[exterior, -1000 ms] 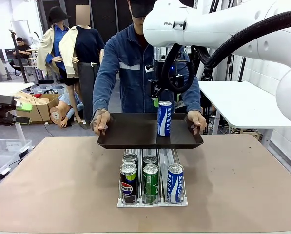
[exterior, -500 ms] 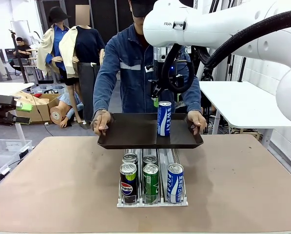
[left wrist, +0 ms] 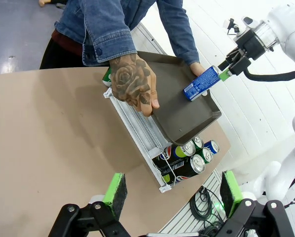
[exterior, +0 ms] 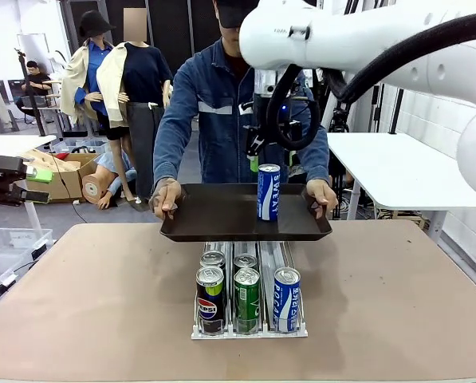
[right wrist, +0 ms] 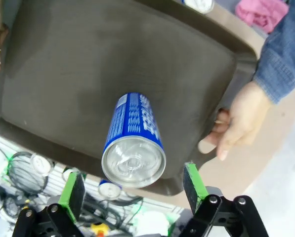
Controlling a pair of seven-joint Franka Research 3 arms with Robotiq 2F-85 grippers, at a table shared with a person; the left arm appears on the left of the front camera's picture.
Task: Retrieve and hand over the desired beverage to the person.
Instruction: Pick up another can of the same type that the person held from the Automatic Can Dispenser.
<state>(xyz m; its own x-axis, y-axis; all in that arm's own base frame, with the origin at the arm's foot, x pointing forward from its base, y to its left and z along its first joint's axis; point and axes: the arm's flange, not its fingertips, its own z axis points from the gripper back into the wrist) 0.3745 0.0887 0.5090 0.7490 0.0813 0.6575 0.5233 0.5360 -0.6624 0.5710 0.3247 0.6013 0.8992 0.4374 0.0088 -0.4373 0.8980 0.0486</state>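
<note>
The person [exterior: 214,112], in a blue denim jacket, holds a dark tray [exterior: 214,215] level with both hands over the far side of the table. A blue beverage can [exterior: 268,191] stands upright on the tray's right half. My right gripper [exterior: 271,159] hangs open just above that can. In the right wrist view the can's top [right wrist: 134,160] lies below and between the spread green pads [right wrist: 193,181], which do not touch it. My left gripper [left wrist: 172,190] is open and empty, high over the table's left side, far from the tray [left wrist: 179,106].
A white can rack [exterior: 249,331] sits mid-table under the tray, with a Pepsi can [exterior: 210,299], a green can [exterior: 246,299] and a blue can [exterior: 286,299] in front and others behind. The person's hands [exterior: 166,198] grip both tray ends. Brown tabletop lies open on both sides.
The right arm has lifted slightly above the can. The can, the tray and the left gripper stay as they were.
</note>
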